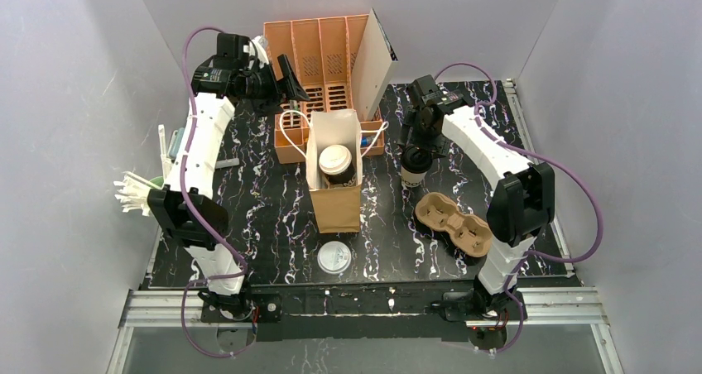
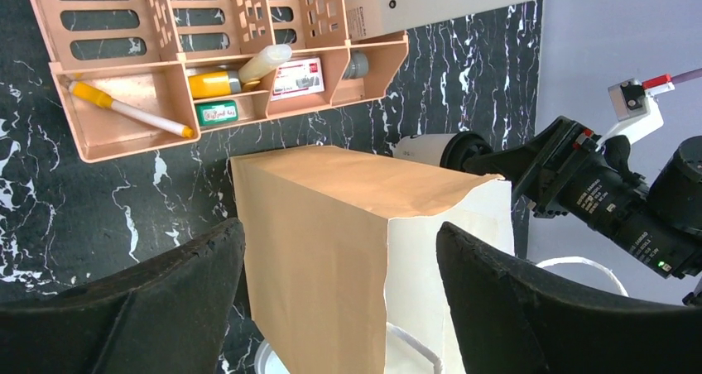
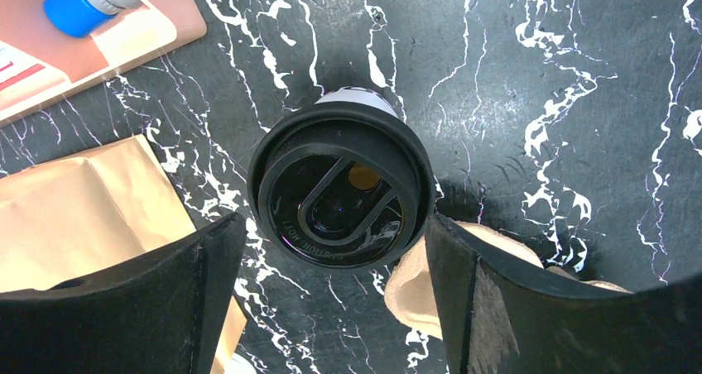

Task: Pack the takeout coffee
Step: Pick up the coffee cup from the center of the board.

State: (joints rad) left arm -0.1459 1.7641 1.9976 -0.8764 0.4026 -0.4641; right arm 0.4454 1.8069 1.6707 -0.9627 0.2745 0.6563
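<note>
The takeout coffee [image 1: 413, 174] stands upright on the black marble table, right of the paper bag. From above, in the right wrist view, its black lid [image 3: 341, 192] shows with the white cup wall just visible behind it. My right gripper [image 1: 416, 149] hangs directly over the cup, open [image 3: 335, 250], one finger on each side of the lid's rim. The brown paper bag [image 1: 335, 196] stands open at the table's middle. My left gripper [image 1: 295, 88] is open and empty behind the bag, over the orange organizer; its fingers [image 2: 199, 266] frame the bag [image 2: 323, 242] in the left wrist view.
A second cup with a white lid [image 1: 335, 160] sits inside the bag. A cardboard cup carrier [image 1: 454, 222] lies right of the bag, a flat white lid [image 1: 334, 258] in front. The orange organizer [image 1: 319, 59] stands at the back, a green cup of straws [image 1: 137, 194] at the left edge.
</note>
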